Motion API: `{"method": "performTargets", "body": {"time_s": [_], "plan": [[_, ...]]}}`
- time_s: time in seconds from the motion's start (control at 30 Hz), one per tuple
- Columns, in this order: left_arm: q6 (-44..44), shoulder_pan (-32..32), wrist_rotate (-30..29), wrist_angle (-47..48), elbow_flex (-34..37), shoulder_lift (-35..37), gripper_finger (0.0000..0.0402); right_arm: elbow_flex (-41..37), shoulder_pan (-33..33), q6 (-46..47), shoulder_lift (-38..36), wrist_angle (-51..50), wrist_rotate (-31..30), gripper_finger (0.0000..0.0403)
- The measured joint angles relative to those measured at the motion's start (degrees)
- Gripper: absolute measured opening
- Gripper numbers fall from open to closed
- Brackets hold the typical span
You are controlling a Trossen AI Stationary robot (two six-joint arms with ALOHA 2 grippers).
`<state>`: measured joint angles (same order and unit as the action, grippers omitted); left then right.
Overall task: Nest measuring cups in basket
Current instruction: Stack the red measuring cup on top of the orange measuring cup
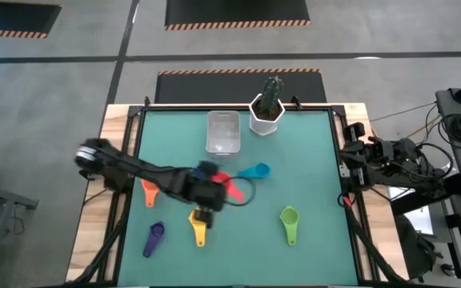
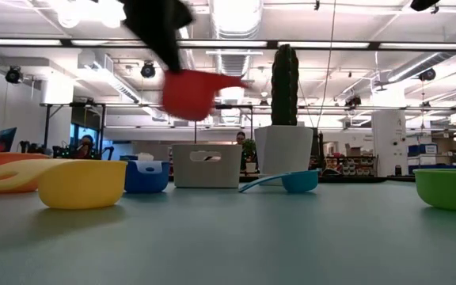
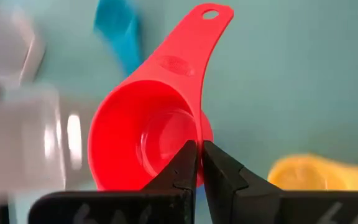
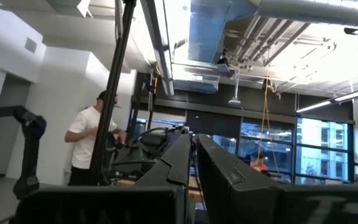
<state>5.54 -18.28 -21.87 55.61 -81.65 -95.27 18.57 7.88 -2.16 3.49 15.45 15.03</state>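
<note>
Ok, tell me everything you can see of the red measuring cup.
The red measuring cup is a smooth, glossy plastic scoop with a round bowl, a flat circular floor and a short flat handle ending in a small hanging hole. The left gripper pinches its rim, one finger inside the bowl and one outside. The low view shows it lifted clear of the table, handle pointing sideways. From above it hangs over the mat's middle, between the basket and the yellow cup. The bowl is empty.
</note>
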Motion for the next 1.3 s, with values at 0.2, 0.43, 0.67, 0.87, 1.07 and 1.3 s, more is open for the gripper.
{"method": "performTargets", "body": {"time_s": [0.2, 0.43, 0.67, 0.87, 1.07, 1.3], "plan": [[15.4, -3.3, -1.6, 4.2, 13.4, 13.1, 0.0, 0.0, 0.0, -0.4, 0.0, 0.1, 0.0, 0.0018], [20.4, -6.8, 0.3, 11.5, 22.3, 24.5, 0.0, 0.0, 0.0, -1.5, 0.0, 0.2, 0.0, 0.0018], [24.4, -9.4, 1.9, 19.9, 25.7, 30.6, 0.0, 0.0, 0.0, -1.5, 0.1, -0.2, 0.0, 0.0018], [28.5, -10.8, 2.3, 22.7, 28.4, 32.7, 0.0, 0.0, 0.0, -1.5, 0.1, -0.2, 0.0, 0.0018], [30.2, -12.8, 4.5, 22.0, 33.4, 33.3, 0.0, 0.0, 0.0, -1.5, 0.1, -0.5, 0.0, 0.0018], [30.9, -13.3, 4.5, 19.2, 37.4, 32.9, 0.0, -0.1, 0.0, -1.5, 0.1, -0.5, 0.0, 0.0018]]}}
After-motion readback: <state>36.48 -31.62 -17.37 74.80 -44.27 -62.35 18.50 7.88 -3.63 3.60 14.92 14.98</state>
